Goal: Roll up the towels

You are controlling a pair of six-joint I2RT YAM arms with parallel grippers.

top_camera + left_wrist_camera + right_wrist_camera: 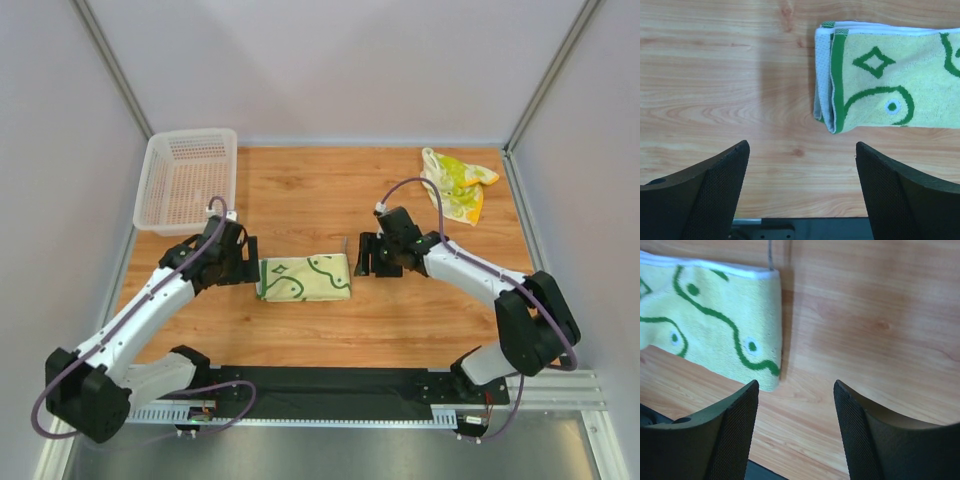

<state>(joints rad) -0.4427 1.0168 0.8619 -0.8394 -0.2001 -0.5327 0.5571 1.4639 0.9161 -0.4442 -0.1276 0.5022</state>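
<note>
A cream towel with a dark green line pattern (305,277) lies folded into a flat band in the middle of the table. It shows in the left wrist view (880,80) and the right wrist view (710,330). My left gripper (252,263) (801,146) stands open just off the towel's left end, with only bare wood between its fingers. My right gripper (362,256) (795,384) is open just off the right end, also holding nothing. A second towel with yellow-green blotches and an orange edge (458,183) lies crumpled at the back right.
A white mesh basket (187,178) stands at the back left corner. Grey walls with metal posts close in the wooden table (330,190) on three sides. A black rail (330,385) runs along the near edge.
</note>
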